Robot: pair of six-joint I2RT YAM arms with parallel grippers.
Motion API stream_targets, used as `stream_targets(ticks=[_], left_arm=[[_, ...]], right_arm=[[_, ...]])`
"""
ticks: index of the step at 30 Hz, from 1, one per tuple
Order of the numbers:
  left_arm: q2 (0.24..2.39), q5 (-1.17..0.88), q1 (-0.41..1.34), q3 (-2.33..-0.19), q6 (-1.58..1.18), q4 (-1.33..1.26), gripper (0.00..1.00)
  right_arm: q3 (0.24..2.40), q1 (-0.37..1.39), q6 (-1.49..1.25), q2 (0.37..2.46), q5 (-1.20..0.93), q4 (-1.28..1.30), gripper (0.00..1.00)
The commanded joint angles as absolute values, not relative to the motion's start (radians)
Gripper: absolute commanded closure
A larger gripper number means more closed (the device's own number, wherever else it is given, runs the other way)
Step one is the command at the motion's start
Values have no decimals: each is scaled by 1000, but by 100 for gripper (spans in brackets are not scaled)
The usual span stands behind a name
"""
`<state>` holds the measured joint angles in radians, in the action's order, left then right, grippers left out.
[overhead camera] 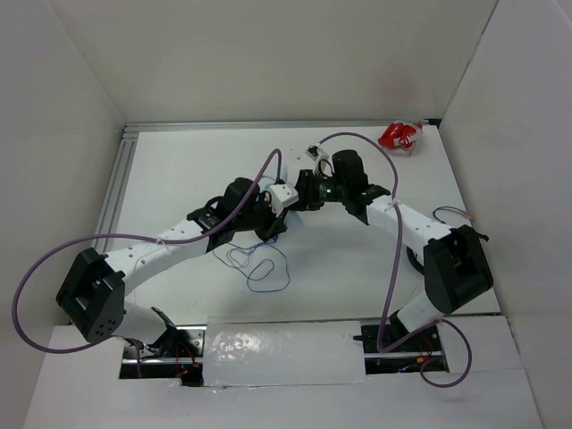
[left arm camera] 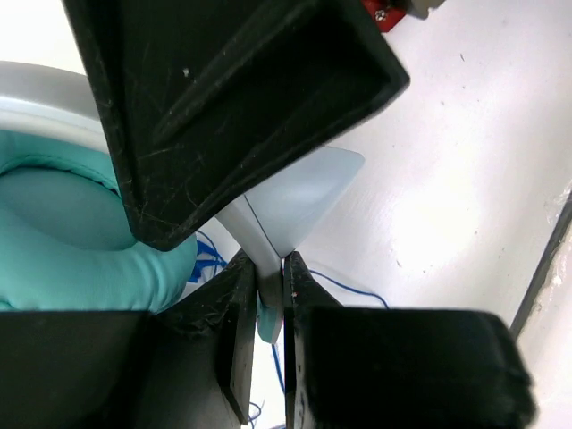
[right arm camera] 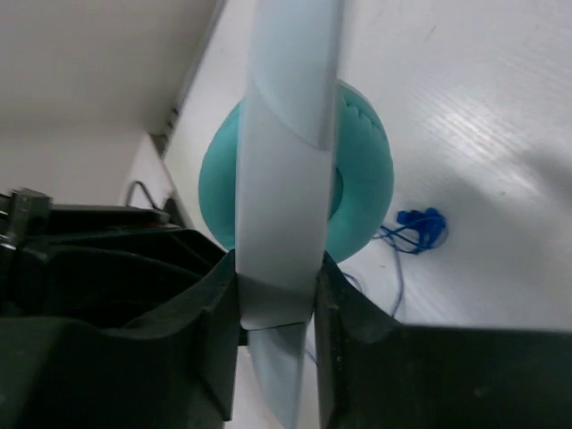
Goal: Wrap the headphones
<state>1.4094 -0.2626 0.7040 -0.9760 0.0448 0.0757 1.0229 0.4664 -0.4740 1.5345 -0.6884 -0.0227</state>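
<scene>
Between the two sets of jaws, at the middle of the table [overhead camera: 179,170], the headphones [right arm camera: 362,179] are held by both arms at once.

The left gripper [left arm camera: 270,279] is clenched on a thin edge of the white headband [right arm camera: 290,134]. Its jaws are nearly together, with only the sliver of pale plastic between them. A round teal ear cup [left arm camera: 63,232] sits just beside these jaws, on their left in the wrist view.

The right gripper [right arm camera: 275,288] grasps the flat width of the same band. Its jaws stand a little apart and press on either edge. The band rises out of them, and a teal ear cup shows beyond it.

The wrapping looks barely begun, if begun at all. The thin dark-blue cord [overhead camera: 264,268] lies in loose loops on the table below and to the near side of the left jaws. From the right wrist, a small blue tangle of it shows past the ear cup. No turns of cord can be seen around the headband or the cups, though parts of the headphones are hidden behind the fingers. By this reading the headphones are secured, while gathering the cord and winding it remain to be done.

A small red and white object [overhead camera: 399,136] lies well apart from both jaws, at the far corner.
</scene>
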Motion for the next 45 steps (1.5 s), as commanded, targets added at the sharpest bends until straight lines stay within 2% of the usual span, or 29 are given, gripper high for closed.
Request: stream_targets(ticks=[1, 4, 5, 8, 9, 12, 15, 17, 19, 21, 25, 29, 35, 40, 45], left_arm=[[1364, -253, 712, -1029, 38, -81, 100], [1364, -239, 721, -1040, 14, -72, 100], [1362, -238, 721, -1042, 9, -68, 100], [1344, -253, 726, -1037, -46, -58, 69], [1326, -253, 727, -1032, -66, -52, 55], [1269, -247, 729, -1016, -100, -34, 45], [1198, -218, 729, -996, -142, -5, 23], [1160, -184, 729, -986, -167, 46, 22], [1100, -100, 727, -973, -225, 110, 7], [1047, -22, 703, -948, -324, 162, 1], [985, -44, 530, -885, -446, 236, 1], [957, -335, 345, -787, -410, 118, 1], [1066, -480, 302, -769, -360, -23, 1], [1092, -578, 307, -738, -344, -139, 1], [1114, -590, 324, -742, -319, -195, 1]], right_arm=[[1046, 479, -463, 1517, -807, -106, 74], [1051, 480, -442, 1490, -807, -101, 100], [1049, 480, -437, 1480, -793, -95, 100], [1043, 479, -419, 1444, -733, -83, 100], [1042, 480, -413, 1425, -721, -80, 100], [1017, 469, -417, 1384, -686, -100, 100], [980, 451, -422, 1342, -689, -136, 100], [968, 436, -417, 1330, -686, -132, 100], [962, 420, -422, 1309, -693, -127, 100], [956, 396, -417, 1292, -715, -124, 100], [974, 364, -368, 1272, -830, -68, 100], [982, 350, -371, 1270, -946, -58, 100], [1011, 350, -397, 1296, -1135, -97, 100], [1048, 351, -399, 1339, -1135, -60, 100], [1080, 365, -387, 1382, -1160, -32, 100]])
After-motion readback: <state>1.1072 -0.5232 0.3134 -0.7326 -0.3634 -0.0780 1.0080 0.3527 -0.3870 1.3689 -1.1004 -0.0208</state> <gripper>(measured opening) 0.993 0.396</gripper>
